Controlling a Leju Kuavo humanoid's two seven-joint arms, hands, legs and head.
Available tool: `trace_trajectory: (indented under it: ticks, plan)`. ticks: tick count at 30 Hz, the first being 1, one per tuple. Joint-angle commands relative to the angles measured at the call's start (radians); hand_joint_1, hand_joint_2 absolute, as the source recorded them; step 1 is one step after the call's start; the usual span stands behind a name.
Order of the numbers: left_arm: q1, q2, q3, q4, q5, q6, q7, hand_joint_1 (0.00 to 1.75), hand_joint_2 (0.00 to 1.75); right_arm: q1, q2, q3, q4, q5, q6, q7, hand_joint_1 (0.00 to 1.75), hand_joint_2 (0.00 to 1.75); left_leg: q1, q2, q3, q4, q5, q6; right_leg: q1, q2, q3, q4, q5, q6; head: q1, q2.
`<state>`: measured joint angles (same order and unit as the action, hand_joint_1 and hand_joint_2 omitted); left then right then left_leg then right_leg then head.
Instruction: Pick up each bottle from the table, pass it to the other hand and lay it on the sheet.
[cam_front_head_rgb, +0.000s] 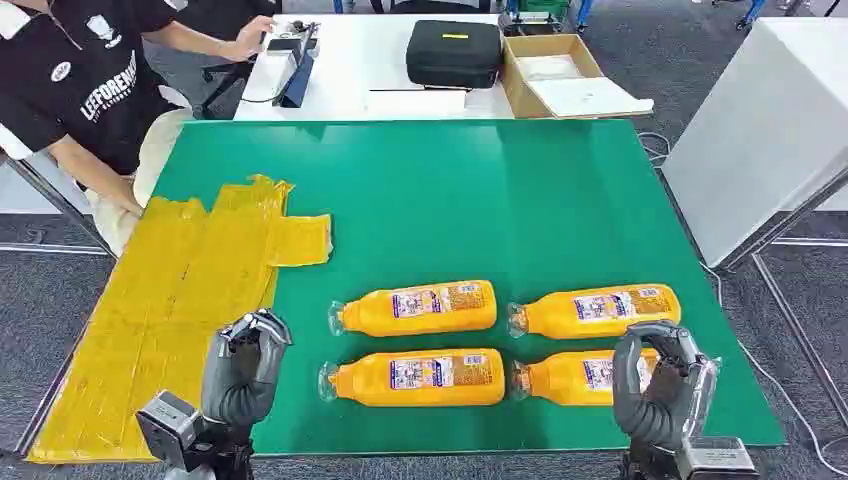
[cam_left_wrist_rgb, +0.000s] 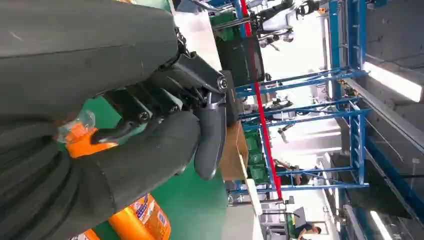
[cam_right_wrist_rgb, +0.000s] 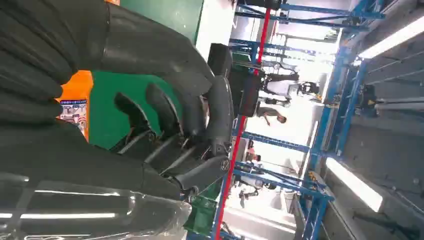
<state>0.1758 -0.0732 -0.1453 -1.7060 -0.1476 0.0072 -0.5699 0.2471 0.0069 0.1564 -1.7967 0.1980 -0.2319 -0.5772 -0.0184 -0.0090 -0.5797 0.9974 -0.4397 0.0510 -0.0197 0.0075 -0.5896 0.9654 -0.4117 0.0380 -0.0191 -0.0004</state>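
Four orange bottles lie on their sides on the green table (cam_front_head_rgb: 560, 190), two rows of two, each with a clear cap and a white-and-blue label around its middle. The far left bottle (cam_front_head_rgb: 418, 307) and the far right bottle (cam_front_head_rgb: 597, 311) lie end to end, and the near left bottle (cam_front_head_rgb: 415, 377) and the near right bottle (cam_front_head_rgb: 572, 377) do the same just in front of them. All four have their long axis running across the table, caps pointing toward the yellow sheet (cam_front_head_rgb: 165, 310), which covers the table's left side, well apart from them.

The left hand (cam_front_head_rgb: 243, 365) hovers over the near edge of the sheet, fingers curled in, holding nothing. The right hand (cam_front_head_rgb: 660, 380) stands over the base end of the near right bottle with its fingers arched; it neither touches nor grips it.
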Motion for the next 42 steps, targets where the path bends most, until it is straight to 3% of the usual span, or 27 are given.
trace_trajectory:
  ticks: [1,2,5,9,14,38,42]
  plan:
    - [0.066,0.024,-0.075,-0.039,0.02,0.358,-0.128,0.0,1.75,-0.054,0.086,0.263,0.205,0.173,-0.36,-0.121,1.59,1.75,0.002,0.004,0.003,-0.001,-0.002,-0.003,0.002,0.004,0.002,-0.002,0.0,-0.002,0.0,0.0]
    - [0.071,0.04,-0.098,-0.042,0.03,0.389,-0.128,0.0,1.75,-0.062,0.076,0.296,0.226,0.186,-0.438,-0.121,0.0,1.75,0.002,0.006,0.005,-0.001,-0.002,-0.005,0.002,0.005,0.004,-0.002,0.0,-0.003,0.0,0.0]
    - [0.088,0.065,-0.133,-0.047,0.039,0.438,-0.128,0.0,1.75,-0.014,0.007,0.271,0.184,0.199,-0.466,-0.121,0.0,1.75,0.004,0.007,0.006,-0.002,-0.003,-0.006,0.003,0.006,0.005,-0.002,0.0,-0.003,-0.001,0.0]
    - [0.09,0.07,-0.142,-0.043,0.041,0.452,-0.128,0.0,1.75,0.014,-0.012,0.244,0.163,0.217,-0.466,-0.116,0.0,1.75,0.004,0.0,0.006,-0.001,-0.002,-0.005,0.002,-0.001,0.005,-0.002,-0.003,-0.004,0.0,0.0]
    - [0.112,0.07,-0.14,-0.042,0.054,0.466,-0.128,0.0,1.75,0.05,-0.018,0.196,0.104,0.441,-0.466,0.027,0.0,1.75,0.002,0.0,0.003,-0.001,-0.002,-0.004,0.001,-0.001,0.003,-0.001,-0.002,-0.003,0.0,0.0]
    - [0.112,0.07,-0.14,-0.042,0.054,0.466,-0.128,0.0,1.75,0.05,-0.018,0.196,0.104,0.441,-0.466,0.027,0.0,1.75,0.003,0.001,0.005,-0.001,-0.003,-0.006,0.002,-0.001,0.005,-0.001,-0.003,-0.004,0.0,0.0]
    - [0.084,0.04,-0.123,0.013,0.052,0.412,-0.128,0.0,1.75,0.073,-0.065,0.16,0.046,0.69,-0.466,0.219,0.0,1.75,0.002,-0.001,0.003,-0.001,-0.001,-0.004,0.0,-0.001,0.002,-0.001,-0.002,-0.003,0.0,0.0]
